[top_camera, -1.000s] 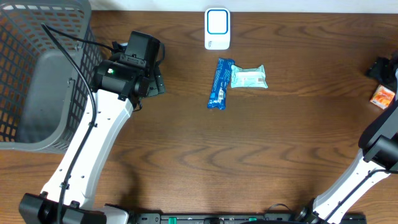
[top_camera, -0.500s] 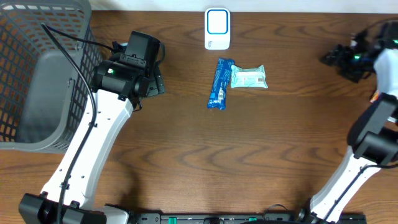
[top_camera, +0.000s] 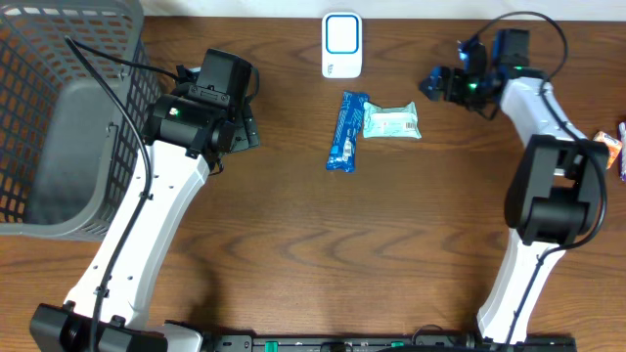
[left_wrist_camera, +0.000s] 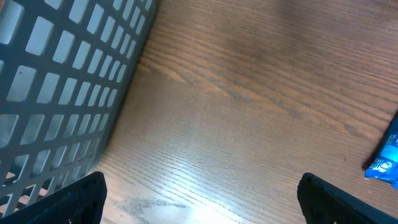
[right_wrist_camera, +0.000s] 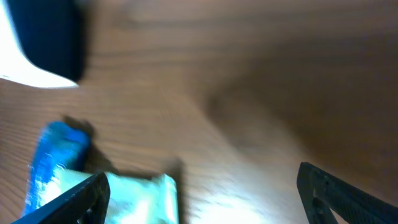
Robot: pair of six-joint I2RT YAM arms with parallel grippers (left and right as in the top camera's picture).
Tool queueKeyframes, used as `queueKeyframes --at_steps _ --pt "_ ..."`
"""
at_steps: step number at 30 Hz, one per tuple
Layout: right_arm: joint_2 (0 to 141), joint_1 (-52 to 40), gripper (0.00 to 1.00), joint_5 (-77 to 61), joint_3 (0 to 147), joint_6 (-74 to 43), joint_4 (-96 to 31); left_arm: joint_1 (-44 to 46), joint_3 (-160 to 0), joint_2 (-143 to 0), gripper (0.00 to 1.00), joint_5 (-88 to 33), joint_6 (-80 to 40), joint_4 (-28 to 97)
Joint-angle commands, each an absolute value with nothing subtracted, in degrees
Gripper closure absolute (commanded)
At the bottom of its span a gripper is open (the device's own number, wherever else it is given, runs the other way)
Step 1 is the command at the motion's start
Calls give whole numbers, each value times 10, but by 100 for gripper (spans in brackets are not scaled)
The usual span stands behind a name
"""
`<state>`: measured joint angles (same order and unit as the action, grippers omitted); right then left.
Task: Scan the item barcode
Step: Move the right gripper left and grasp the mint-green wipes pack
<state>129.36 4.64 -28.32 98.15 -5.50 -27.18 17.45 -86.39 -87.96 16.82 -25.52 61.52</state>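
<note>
The counter (top_camera: 391,244) is a dark brown wood-grain surface. At its left end stands a grey mesh basket (top_camera: 59,59), whose latticed wall fills the left side of the left wrist view. At the far edge, near the middle, a small white device with a blue-framed face (top_camera: 341,44) lies flat. Just in front of it a blue wrapped bar (top_camera: 346,131) lies lengthwise, running away from the far edge. A pale teal packet (top_camera: 392,121) lies against the bar's right side, touching it near its upper half. Well apart, at the right edge, an orange packet (top_camera: 610,149) is partly in view.
</note>
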Motion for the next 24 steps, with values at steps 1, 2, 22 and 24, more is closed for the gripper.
queueKeyframes --at_steps 1,2,22,24 --pt "1276 8 8 -282 978 -88 -241 173 -865 -881 2 172 -260 617" --pt "1276 -4 9 -269 978 -88 -232 173 -865 -881 2 172 -260 616" --pt "1276 -108 54 -65 977 -88 -378 173 -865 -881 2 172 -260 616" --pt "1276 -109 50 -82 977 -87 -417 173 -865 -881 2 172 -260 616"
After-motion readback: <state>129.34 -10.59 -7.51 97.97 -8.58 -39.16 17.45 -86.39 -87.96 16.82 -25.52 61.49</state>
